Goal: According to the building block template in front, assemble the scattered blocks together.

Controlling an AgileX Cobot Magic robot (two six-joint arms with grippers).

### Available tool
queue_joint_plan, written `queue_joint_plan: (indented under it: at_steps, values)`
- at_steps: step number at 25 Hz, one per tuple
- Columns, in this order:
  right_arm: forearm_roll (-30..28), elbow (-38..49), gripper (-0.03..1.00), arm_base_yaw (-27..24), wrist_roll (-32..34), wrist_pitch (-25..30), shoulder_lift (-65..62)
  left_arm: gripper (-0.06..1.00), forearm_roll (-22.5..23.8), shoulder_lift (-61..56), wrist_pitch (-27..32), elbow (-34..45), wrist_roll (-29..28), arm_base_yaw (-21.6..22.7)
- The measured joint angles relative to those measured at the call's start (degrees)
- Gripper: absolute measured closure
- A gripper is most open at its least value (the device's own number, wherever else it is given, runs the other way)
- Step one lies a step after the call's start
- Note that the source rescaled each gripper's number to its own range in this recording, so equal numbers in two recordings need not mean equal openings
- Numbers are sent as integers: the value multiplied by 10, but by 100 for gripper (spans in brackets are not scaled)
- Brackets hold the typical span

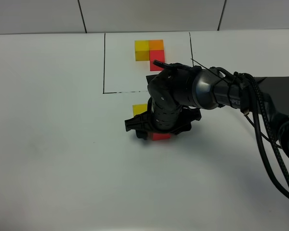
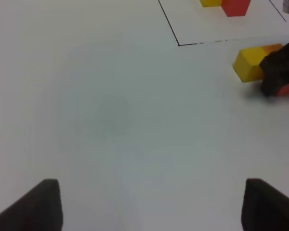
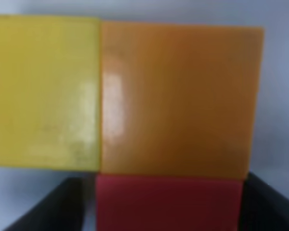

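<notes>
Right gripper point(image 1: 154, 132) fingers flank the red cube point(image 1: 160, 136) in the high view, yellow cube point(image 1: 139, 109) just behind; template point(image 1: 151, 53) is beyond. Left wrist: left gripper point(image 2: 149, 204) fingers apart, empty, cubes far ahead. Right wrist: red point(image 3: 168, 202) sits between the fingers, touching orange point(image 3: 178, 101) beside yellow point(image 3: 43, 91) — L looks formed, only release left; contact unclear.

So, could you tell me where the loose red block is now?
In the exterior high view the red block sits mid-table under the right gripper, below the outlined template.
</notes>
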Motion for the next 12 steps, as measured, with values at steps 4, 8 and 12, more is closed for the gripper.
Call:
queue_joint_plan:
  at_steps: [4, 8, 12]
  values:
    - [0, 1, 10, -2, -34, 0, -21, 21, 0, 0, 0, 0, 0, 0]
    - [3, 1, -2, -2, -73, -2, -60, 21, 0, 0, 0, 0, 0, 0]
    - [21, 1, -3, -4, -108, 2, -106, 21, 0, 0, 0, 0, 0, 0]
